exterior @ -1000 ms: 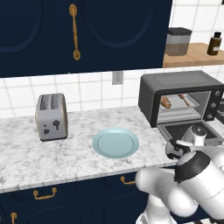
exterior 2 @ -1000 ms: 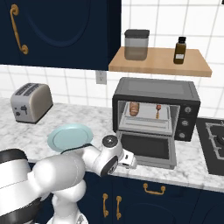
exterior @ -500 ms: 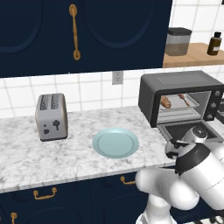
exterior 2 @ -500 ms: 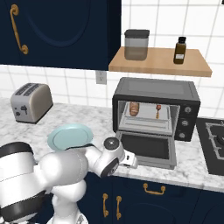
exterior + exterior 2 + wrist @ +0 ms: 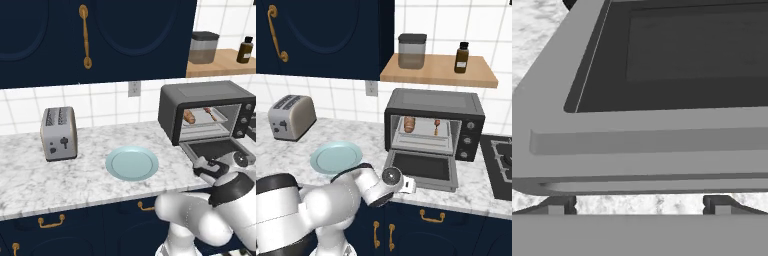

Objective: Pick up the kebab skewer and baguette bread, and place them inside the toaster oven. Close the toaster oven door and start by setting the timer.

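On the right of the marble counter (image 5: pixel 30 185), in the left base view, the toaster oven (image 5: pixel 207 112) stands with the toaster oven door (image 5: pixel 220 150) dropped flat toward the near edge, and the baguette bread (image 5: pixel 189 117) and the kebab skewer (image 5: pixel 210 114) lie side by side on the inner rack, so loading looks finished. The claw (image 5: pixel 204 169) sits just beside the door's near left corner, low enough to get under its lip. A pale blue plate (image 5: pixel 132 163) lies bare near the middle of the counter, and a silver toaster (image 5: pixel 59 133) stands well to the left. Seen from the right base view, the oven (image 5: pixel 433 122) shows the bread (image 5: pixel 409 123) on the left of the rack and the skewer (image 5: pixel 436 127) on the right, both well inside, leaving the door (image 5: pixel 423 167) free to swing up. The claw (image 5: pixel 408 186) sits at the door's near edge, left of centre. Looking along the hand, the door (image 5: pixel 662 100) lies close ahead, its bar handle (image 5: pixel 652 141) running across the frame just beyond the two fingertips (image 5: pixel 556 206), which stand wide apart and grip nothing, probably poised to lift the door shut.
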